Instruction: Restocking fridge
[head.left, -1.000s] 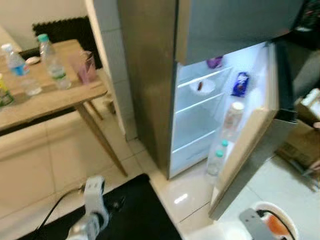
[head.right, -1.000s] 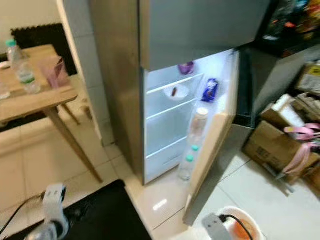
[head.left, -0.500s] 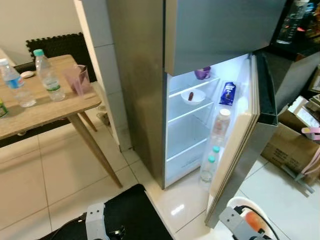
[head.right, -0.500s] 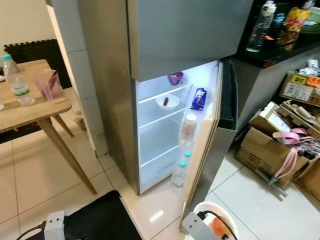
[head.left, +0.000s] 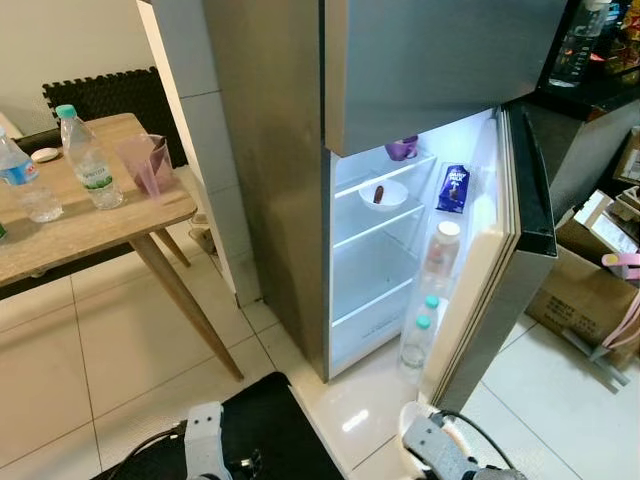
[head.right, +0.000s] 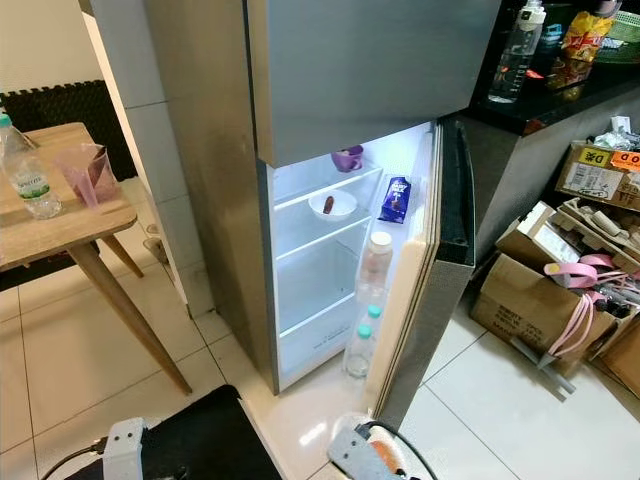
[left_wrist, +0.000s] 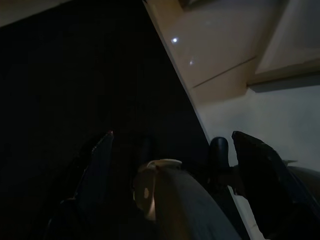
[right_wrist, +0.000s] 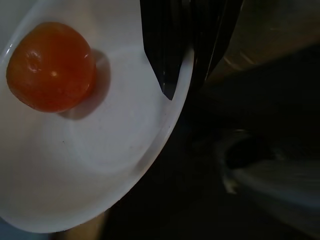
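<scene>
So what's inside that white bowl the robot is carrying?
The white bowl, pinched at its rim by the right gripper, holds one round orange fruit. Part of the bowl's inside lies out of the picture, and the fingers cover a bit of the rim.

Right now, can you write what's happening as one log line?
right pincer: shut on bowl | tomato: in bowl | fridge: open

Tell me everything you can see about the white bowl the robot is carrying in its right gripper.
The white bowl is round, smooth and glossy, probably ceramic or plastic, with a shallow curved inside. One orange fruit rests inside it near one side, casting a soft shadow. The right gripper pinches its rim, one black finger lying inside the bowl, the other outside. In the right eye view it is low in front of the robot, near the foot of the open fridge door.
</scene>
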